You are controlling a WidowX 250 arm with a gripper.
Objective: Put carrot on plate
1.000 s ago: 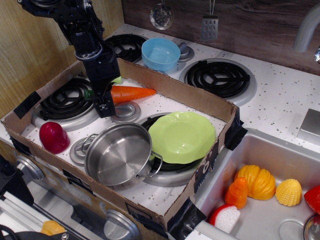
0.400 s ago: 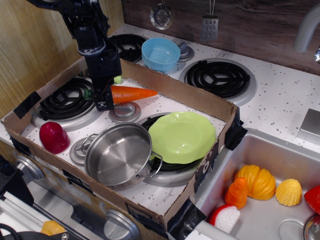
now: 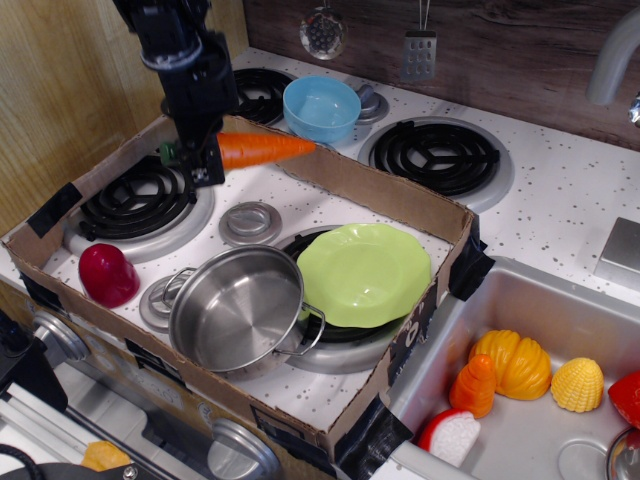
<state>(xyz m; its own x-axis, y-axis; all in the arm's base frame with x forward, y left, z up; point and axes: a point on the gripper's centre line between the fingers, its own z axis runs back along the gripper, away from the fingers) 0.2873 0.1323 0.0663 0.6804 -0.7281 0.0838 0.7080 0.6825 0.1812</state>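
Note:
The long orange carrot [image 3: 262, 148] with a green stub end is held in the air above the back left of the cardboard tray, tip pointing right. My gripper [image 3: 205, 160] is shut on the carrot near its green end. The lime-green plate [image 3: 365, 272] sits on the front right burner inside the tray, down and to the right of the carrot, and is bare.
A steel pot [image 3: 235, 306] stands left of the plate, touching its rim. A dark red toy [image 3: 107, 274] lies front left. A light blue bowl [image 3: 321, 106] sits behind the cardboard tray wall [image 3: 350, 175]. Toy foods lie in the sink [image 3: 520, 370] at right.
My gripper has risen with the carrot, lifting it off the stove surface to above the tray's back wall. Plate and pot have not moved.

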